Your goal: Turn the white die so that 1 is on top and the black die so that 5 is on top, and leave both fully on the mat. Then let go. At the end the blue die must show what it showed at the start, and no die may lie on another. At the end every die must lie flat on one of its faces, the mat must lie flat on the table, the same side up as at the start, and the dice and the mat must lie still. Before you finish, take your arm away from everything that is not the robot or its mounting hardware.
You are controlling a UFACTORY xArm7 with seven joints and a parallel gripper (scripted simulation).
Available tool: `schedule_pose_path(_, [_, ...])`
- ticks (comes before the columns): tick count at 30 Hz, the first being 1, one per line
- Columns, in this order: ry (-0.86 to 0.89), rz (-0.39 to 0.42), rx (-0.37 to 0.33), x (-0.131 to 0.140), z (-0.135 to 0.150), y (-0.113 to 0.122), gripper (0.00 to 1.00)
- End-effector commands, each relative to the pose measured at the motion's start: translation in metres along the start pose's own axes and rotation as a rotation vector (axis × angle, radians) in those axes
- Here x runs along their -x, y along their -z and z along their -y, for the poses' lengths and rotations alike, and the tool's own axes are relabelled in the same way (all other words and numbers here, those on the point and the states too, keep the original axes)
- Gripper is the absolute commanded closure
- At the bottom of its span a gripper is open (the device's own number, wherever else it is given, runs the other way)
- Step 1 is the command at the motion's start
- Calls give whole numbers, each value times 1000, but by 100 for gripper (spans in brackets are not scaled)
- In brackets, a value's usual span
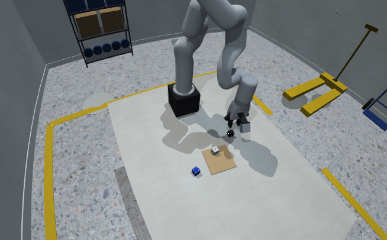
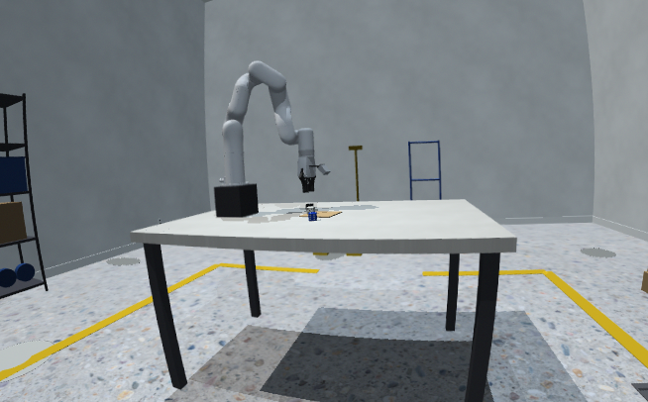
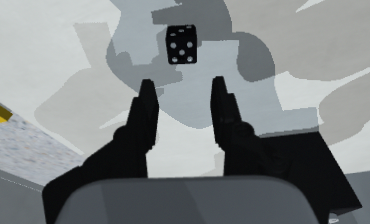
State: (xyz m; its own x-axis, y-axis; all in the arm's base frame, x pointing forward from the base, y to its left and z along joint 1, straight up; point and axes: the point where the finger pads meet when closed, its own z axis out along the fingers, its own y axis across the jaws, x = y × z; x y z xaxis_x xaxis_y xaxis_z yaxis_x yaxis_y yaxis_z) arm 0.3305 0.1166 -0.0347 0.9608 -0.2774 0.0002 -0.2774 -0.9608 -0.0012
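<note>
The black die [image 1: 230,133] lies on the table top, off the tan mat [image 1: 219,159], just past the mat's far corner. In the wrist view the black die [image 3: 181,44] lies ahead of my fingertips, its facing side showing several white pips. My gripper [image 1: 234,122] hangs above it, fingers about half apart with nothing between them; it also shows in the wrist view [image 3: 182,82] and in the exterior view [image 2: 307,188]. The white die [image 1: 215,150] sits on the mat near its far corner. The blue die [image 1: 196,170] lies on the table to the left of the mat.
The robot's black base [image 1: 183,101] stands at the back of the table, left of the gripper. A shelf rack [image 1: 99,29], a yellow pallet jack [image 1: 317,93] and a blue hand truck [image 1: 386,107] stand on the floor, away from the table.
</note>
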Motion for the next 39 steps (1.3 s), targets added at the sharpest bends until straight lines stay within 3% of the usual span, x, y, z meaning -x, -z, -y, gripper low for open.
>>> schedule_pose_path(1, [-2, -3, 0, -1, 1, 1, 53])
schedule_pose_path(39, [-2, -3, 1, -1, 1, -2, 53])
